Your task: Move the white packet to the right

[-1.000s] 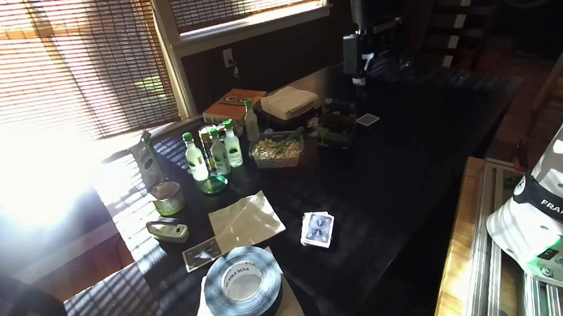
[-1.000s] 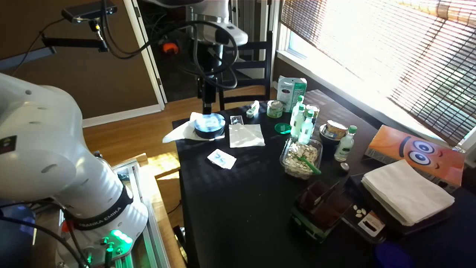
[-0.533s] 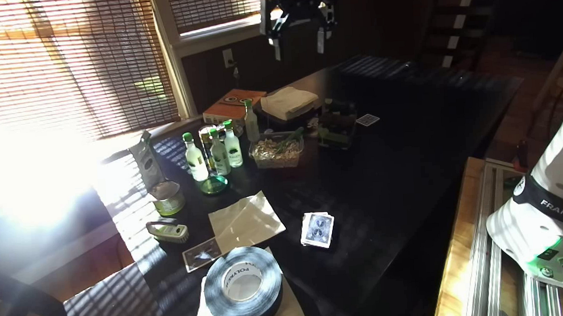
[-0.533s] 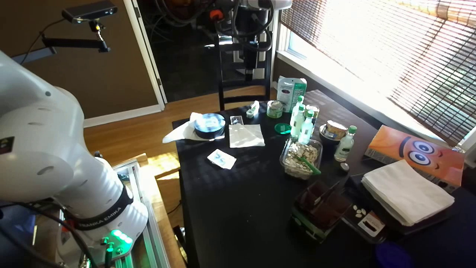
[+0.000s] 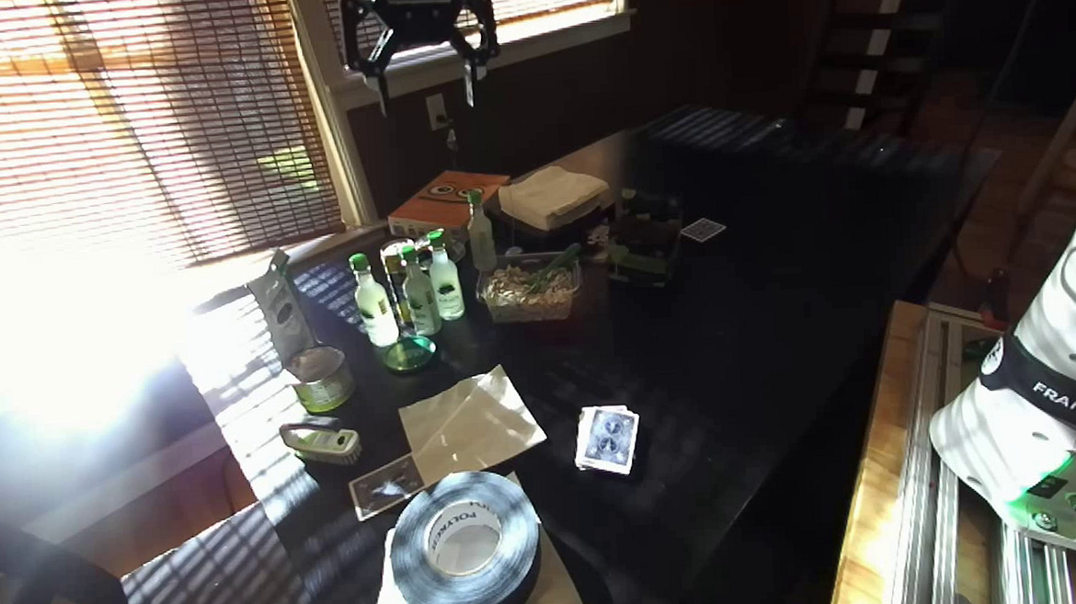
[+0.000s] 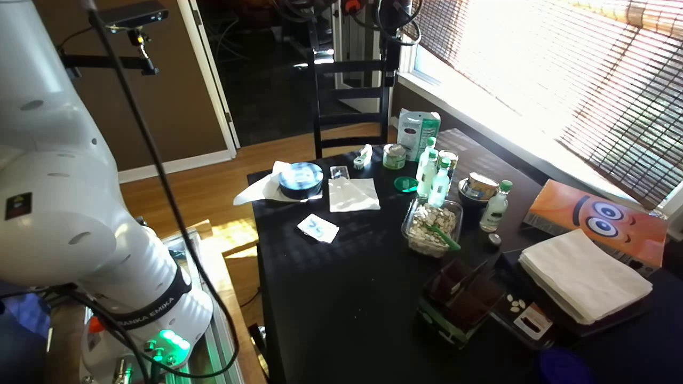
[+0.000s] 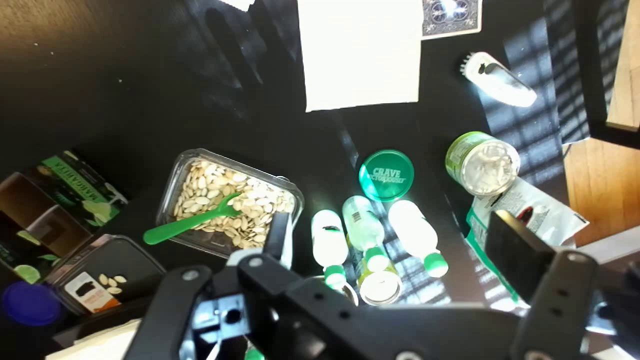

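High over the worktop, the gripper hangs, jaws well apart, in an exterior view! The white packet stands beside the tin; only the wrist view spells CRAVE on the green lid.

Dark table: a playing-card deck is placed near a white paper sheet; a green lid is set beside clustered green-capped bottles. A pumpkin-seed tub, scrub brush, squat can and standing white-and-green pouch are also there.
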Available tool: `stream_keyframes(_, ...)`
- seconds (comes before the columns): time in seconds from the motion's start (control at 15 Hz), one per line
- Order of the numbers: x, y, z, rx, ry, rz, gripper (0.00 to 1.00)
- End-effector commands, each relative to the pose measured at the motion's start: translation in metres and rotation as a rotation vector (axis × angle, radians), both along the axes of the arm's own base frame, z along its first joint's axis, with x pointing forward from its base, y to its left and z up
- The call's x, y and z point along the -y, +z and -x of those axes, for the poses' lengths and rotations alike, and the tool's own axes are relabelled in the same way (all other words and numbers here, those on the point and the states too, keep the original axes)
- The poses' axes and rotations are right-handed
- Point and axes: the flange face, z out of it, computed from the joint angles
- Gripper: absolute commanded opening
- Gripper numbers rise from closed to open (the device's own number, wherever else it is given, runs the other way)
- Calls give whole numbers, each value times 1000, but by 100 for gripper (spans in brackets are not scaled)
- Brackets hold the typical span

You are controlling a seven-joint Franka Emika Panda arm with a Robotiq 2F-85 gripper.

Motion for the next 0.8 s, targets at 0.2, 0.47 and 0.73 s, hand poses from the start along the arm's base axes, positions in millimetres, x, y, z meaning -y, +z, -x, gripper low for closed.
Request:
stream_keyframes(0.2,-9,-6,-15,-16,20,0,100)
stream_keyframes(0.47,-29,-23,-41,-59,-229,-62,100)
stream_keyframes(0.73,-83,-36,-83,15,-436,-89,100)
